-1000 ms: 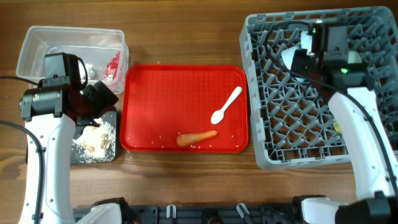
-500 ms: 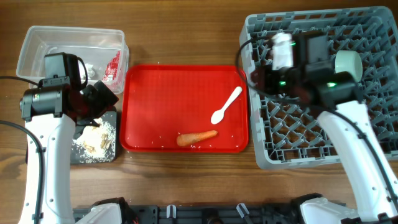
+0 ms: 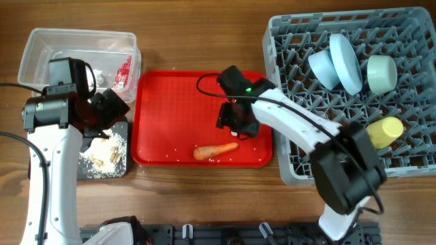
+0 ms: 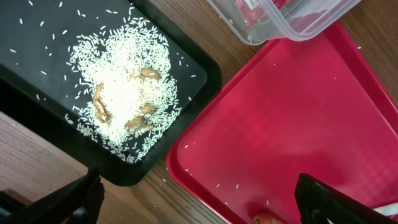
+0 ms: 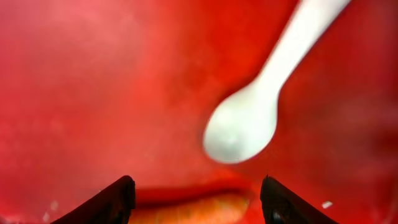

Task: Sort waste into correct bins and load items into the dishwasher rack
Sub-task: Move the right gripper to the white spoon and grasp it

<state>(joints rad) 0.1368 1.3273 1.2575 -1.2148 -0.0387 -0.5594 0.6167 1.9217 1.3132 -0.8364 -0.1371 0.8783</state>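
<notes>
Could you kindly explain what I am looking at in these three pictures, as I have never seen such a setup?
This is a robot with two arms at a wooden table, each ending in a two-finger end effector. The wide picture comes from a camera above. The other two come from cameras on the wrists.

The left end effector is open and empty, by a black tray of rice. Next to that is a clear tub holding a red wrapper.

The right end effector is open over the red tray, close to a white spoon and a carrot piece.

The grey rack holds a blue plate, a small blue bowl, a mint bowl and a yellow cup.

Nothing is being held.
</notes>
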